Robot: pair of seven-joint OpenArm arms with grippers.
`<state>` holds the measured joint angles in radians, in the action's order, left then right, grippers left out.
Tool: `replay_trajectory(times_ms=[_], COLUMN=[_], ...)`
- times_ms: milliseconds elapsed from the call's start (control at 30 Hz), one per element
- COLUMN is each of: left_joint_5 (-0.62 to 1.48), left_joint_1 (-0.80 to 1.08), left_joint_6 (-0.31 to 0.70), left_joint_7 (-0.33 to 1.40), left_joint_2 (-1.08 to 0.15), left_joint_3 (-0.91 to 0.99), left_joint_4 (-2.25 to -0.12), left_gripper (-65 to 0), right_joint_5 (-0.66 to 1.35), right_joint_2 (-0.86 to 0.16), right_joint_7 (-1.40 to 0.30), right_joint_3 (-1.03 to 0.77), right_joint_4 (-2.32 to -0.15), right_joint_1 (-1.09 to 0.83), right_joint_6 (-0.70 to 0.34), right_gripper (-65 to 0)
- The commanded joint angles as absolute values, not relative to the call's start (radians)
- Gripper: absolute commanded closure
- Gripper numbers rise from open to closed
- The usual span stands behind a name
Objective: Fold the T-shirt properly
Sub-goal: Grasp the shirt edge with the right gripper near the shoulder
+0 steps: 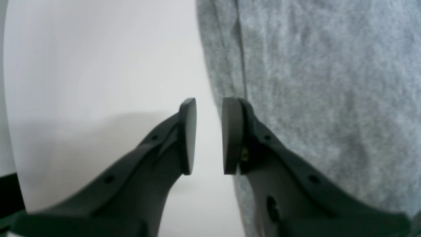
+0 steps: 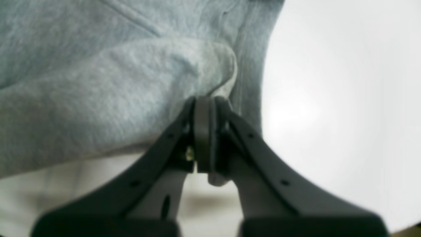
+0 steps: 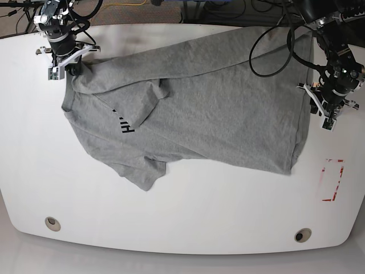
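White table (image 3: 188, 217), right pincer (image 2: 205, 138) pinching T-shirt (image 3: 211, 114)

Bare white table (image 3: 188, 220) lies open along the near edge below the T-shirt (image 3: 228, 108), while black cables (image 3: 268, 43) crowd the far right corner above the left gripper (image 3: 326, 111).

A white table (image 3: 188, 211) with rounded corners fills nearly the whole base view, its surface glossy and evenly lit, with soft shadows only. 2 round grommets sit near its front edge, one at 7 o'clock (image 3: 52, 223) and one at 5 o'clock (image 3: 303, 234). A red rectangular marking (image 3: 332, 180) lies at 4 o'clock. Beyond the far edge, at 12 o'clock, black cables (image 3: 211, 10) trail over a brownish floor (image 3: 23, 23).
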<state>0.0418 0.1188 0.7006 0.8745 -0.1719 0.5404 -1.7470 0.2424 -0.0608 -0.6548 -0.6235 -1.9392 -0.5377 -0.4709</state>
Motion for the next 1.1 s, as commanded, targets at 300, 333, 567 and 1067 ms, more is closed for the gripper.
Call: replay_trajectory(times_ms=[300, 333, 567, 1067], left_joint_5=[0.045, 0.045, 0.045, 0.045], left_joint_1=[0.111, 0.111, 0.131, 0.133], left_joint_6=[0.698, 0.698, 0.698, 0.698], left_joint_7=[0.862, 0.862, 0.862, 0.862], left_joint_2=[-0.185, -0.185, -0.185, -0.185], left_joint_3=[0.544, 0.544, 0.541, 0.515], left_joint_4=[-1.762, -1.761, -1.761, -1.761], left_gripper=[-13.1, -13.1, -13.1, -13.1], right_joint_5=[0.251, 0.251, 0.251, 0.251], right_joint_2=[-0.050, -0.050, -0.064, -0.091], right_joint_7=[-0.631, -0.631, -0.634, -0.638], right_joint_3=[-0.633, -0.633, -0.656, -0.653], right_joint_4=[-1.965, -1.965, -1.963, -1.963], right_joint_1=[-0.615, -0.615, -0.613, -0.545], right_joint_6=[-0.470, -0.470, -0.470, -0.470], right_gripper=[-1.4, -1.4, -2.1, -53.7])
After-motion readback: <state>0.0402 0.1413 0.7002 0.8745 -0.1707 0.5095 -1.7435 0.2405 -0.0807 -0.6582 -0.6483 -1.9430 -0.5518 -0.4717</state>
